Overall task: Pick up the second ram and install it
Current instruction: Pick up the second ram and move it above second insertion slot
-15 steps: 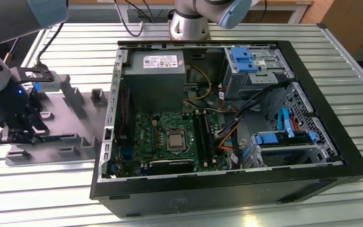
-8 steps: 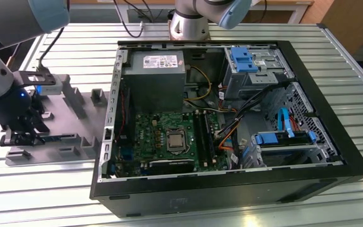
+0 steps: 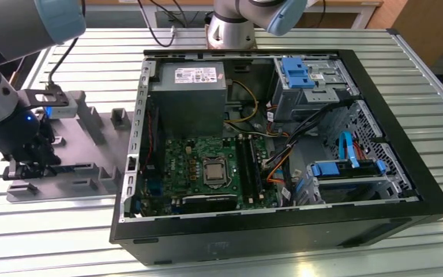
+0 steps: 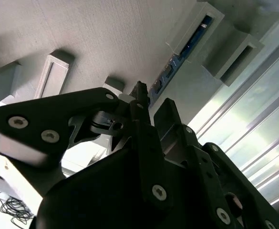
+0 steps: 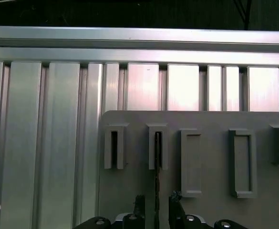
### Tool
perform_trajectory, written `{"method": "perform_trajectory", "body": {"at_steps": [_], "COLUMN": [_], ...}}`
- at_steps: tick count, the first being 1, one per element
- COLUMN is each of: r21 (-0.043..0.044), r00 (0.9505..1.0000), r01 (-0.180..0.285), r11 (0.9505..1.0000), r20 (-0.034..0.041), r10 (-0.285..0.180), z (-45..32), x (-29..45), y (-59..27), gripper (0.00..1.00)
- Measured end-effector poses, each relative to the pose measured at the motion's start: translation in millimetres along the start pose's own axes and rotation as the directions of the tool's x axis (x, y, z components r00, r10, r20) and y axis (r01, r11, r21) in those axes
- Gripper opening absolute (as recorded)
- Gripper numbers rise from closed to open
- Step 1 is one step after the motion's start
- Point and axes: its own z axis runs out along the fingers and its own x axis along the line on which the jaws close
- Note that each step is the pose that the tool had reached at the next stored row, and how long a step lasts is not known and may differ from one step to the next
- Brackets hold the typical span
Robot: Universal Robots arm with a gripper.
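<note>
A ribbed aluminium surface (image 3: 67, 236) is carrying an open computer case (image 3: 299, 228) lying on its side near the middle, with its power supply (image 3: 187, 86) and green motherboard (image 3: 179, 158) facing up. A grey fixture plate (image 3: 64, 193) is lying beside the case, toward the surface's edge at the exterior view's left, and grey blocks (image 3: 90, 124) are standing on it. Wooden furniture (image 3: 429, 29) is showing past the far edge. The arm is reaching down over that plate, and the tool (image 3: 23, 168) is hanging low among the blocks. In the first wrist view the second ram (image 5: 156, 183) is standing on its long edge, one end running into a slotted block. The tool's fingers (image 5: 140, 202) are sitting narrowly apart, one on each side of the stick, with a sliver of gap on both sides, so they are not clamping it.
</note>
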Motion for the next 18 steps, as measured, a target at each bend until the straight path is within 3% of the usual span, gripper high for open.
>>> {"method": "perform_trajectory", "body": {"at_steps": [4,5,18], "r21": [0.0,0.0001,0.0001], "r00": [1.0,1.0,1.0], "r01": [0.0,0.0,0.0], "r11": [1.0,1.0,1.0], "r20": [-0.0001,-0.0001,-0.0001], "r10": [0.0,0.0,0.0], "z": [1.0,1.2,4.6], "x": [0.0,0.0,0.1], "y": [0.5,0.6,1.4], "gripper": [0.32,0.25,0.25]}}
